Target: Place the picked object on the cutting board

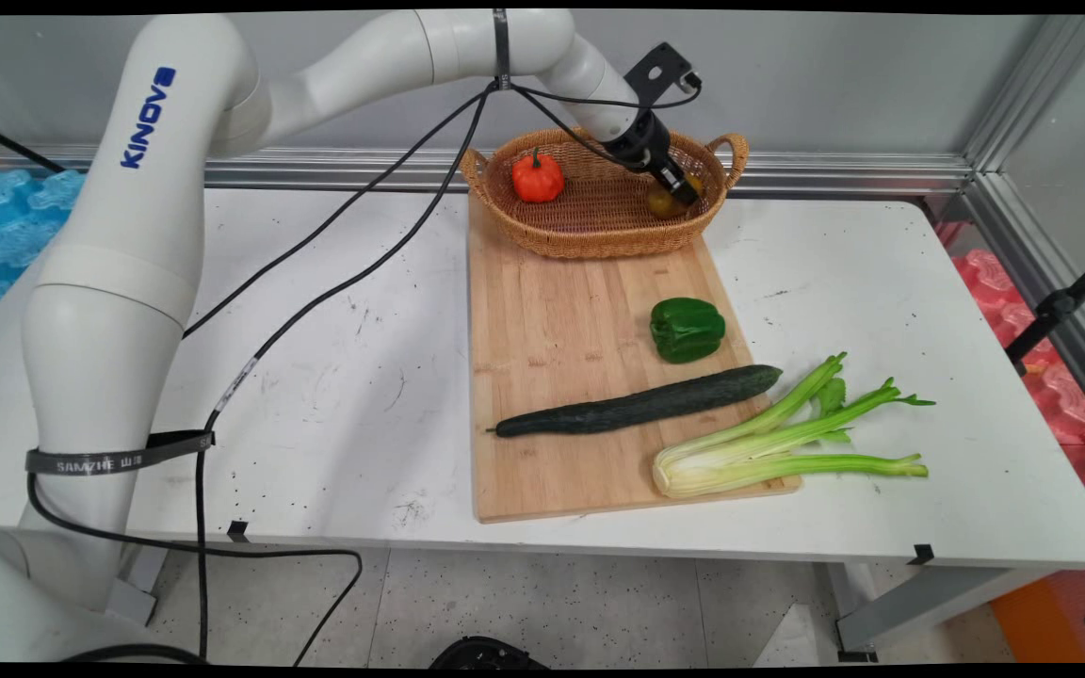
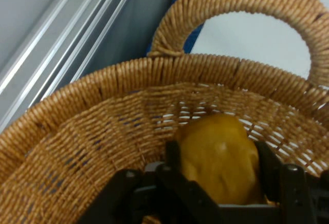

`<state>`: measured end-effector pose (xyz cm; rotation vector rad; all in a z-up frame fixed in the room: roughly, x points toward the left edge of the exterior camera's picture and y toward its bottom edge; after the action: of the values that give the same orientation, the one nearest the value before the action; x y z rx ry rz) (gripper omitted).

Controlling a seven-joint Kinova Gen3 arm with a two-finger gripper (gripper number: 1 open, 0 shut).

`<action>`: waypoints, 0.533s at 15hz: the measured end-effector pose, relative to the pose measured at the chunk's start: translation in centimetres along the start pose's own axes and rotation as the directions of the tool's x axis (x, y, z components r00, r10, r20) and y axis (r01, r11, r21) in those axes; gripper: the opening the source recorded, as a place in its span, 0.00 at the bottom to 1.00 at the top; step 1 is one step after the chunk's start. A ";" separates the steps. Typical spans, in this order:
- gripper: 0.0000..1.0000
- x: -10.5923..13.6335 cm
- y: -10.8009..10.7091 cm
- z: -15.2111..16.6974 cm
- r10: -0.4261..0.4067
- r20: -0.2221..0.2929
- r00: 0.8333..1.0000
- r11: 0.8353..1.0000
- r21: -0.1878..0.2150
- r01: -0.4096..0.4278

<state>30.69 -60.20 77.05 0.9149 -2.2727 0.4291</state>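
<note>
My gripper [image 1: 684, 193] reaches down into the right end of a woven wicker basket [image 1: 590, 247] at the back of the table. In the hand view its two black fingers [image 2: 172, 154] press against both sides of a yellow fruit [image 2: 218, 154], so the gripper [image 2: 218, 149] is shut on it. The fruit [image 1: 663, 201] sits low by the basket's right wall [image 2: 154, 70], under a handle. Whether the fruit rests on the basket floor is hidden. A small orange pumpkin-shaped vegetable [image 1: 538, 177] lies at the basket's left end.
The basket stands on the far end of a wooden cutting board [image 1: 552, 330]. On the board lie a green bell pepper [image 1: 687, 329], a long cucumber [image 1: 637, 412] and celery [image 1: 787, 438] that overhangs its right edge. Black cables [image 1: 316, 282] hang from the arm.
</note>
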 end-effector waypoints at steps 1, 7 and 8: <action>0.00 0.2 0.1 -0.3 -0.002 -0.004 1.000 1.000 0.000 0.002; 0.00 1.8 1.1 -3.9 -0.010 -0.018 1.000 1.000 0.007 0.010; 0.00 2.2 1.5 -4.7 -0.008 -0.020 1.000 1.000 0.006 0.008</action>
<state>30.53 -57.86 81.91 0.9180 -2.2500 0.4400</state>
